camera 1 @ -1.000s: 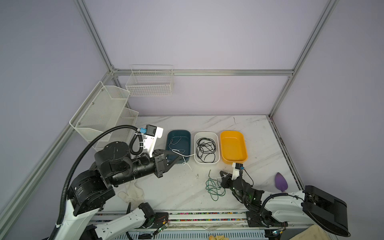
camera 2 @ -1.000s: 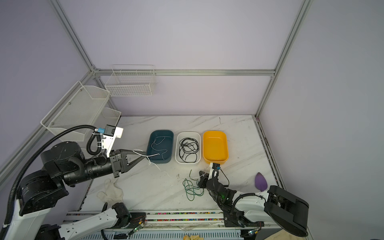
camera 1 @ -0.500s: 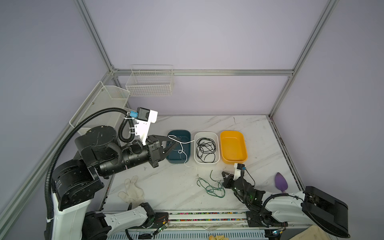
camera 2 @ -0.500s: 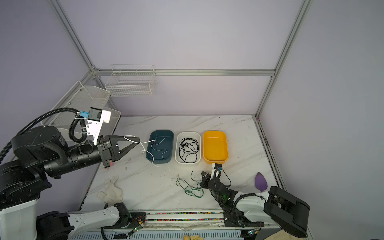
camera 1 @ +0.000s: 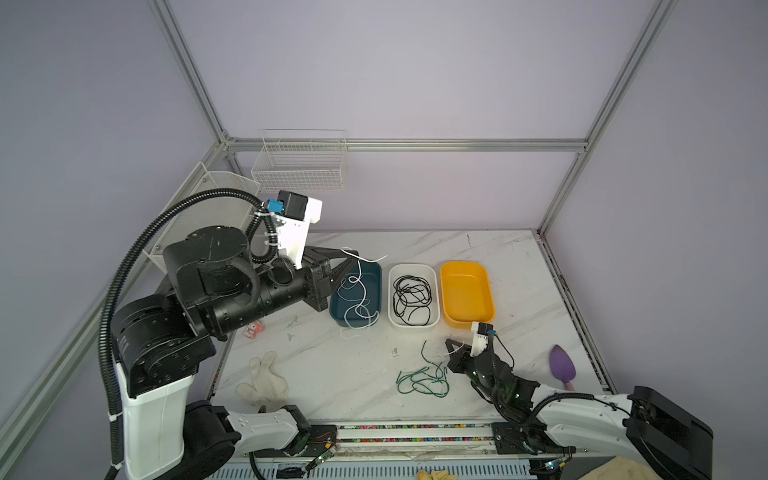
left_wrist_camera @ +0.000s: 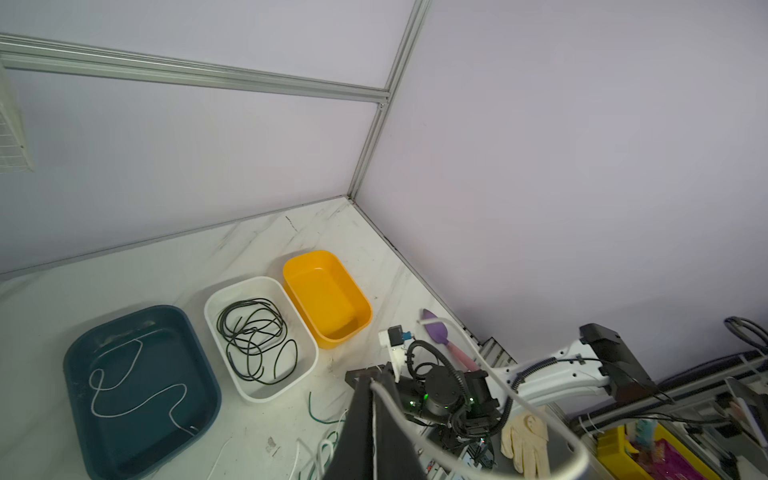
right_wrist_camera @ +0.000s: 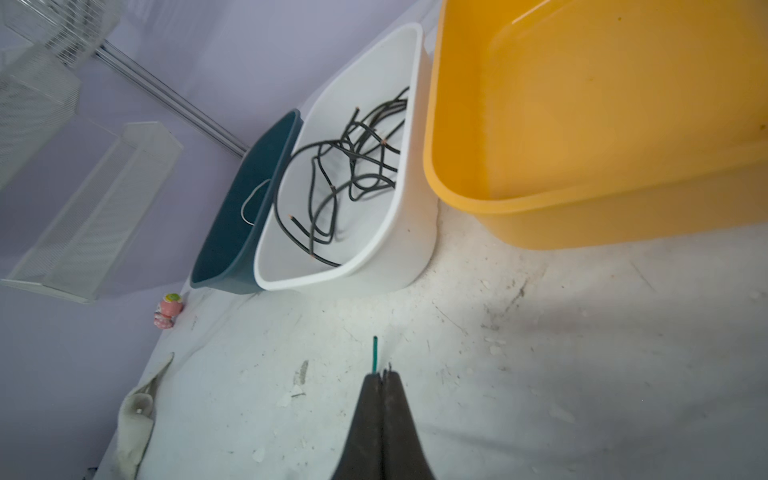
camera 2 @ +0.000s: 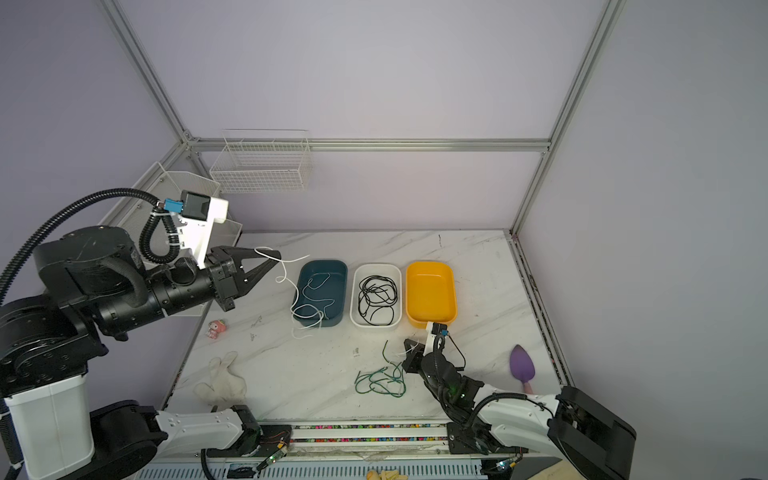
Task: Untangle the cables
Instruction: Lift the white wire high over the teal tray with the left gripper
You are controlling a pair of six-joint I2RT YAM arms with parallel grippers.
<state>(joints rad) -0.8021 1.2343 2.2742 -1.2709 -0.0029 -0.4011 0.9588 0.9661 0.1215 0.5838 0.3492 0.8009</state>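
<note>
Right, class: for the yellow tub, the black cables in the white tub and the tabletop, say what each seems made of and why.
Yellow tub: probably moulded plastic, smooth with a soft sheen and rounded corners. Black cables: likely metal wire in matte insulation; cut ends show coppery tips. Tabletop: marble-look, white with grey veins; stone or laminate cannot be told.

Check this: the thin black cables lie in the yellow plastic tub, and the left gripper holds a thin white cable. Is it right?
No: the thin black cables lie in the white plastic tub, not the yellow plastic tub, which is empty; both top views show it. The left gripper does hold a thin white cable.
</note>
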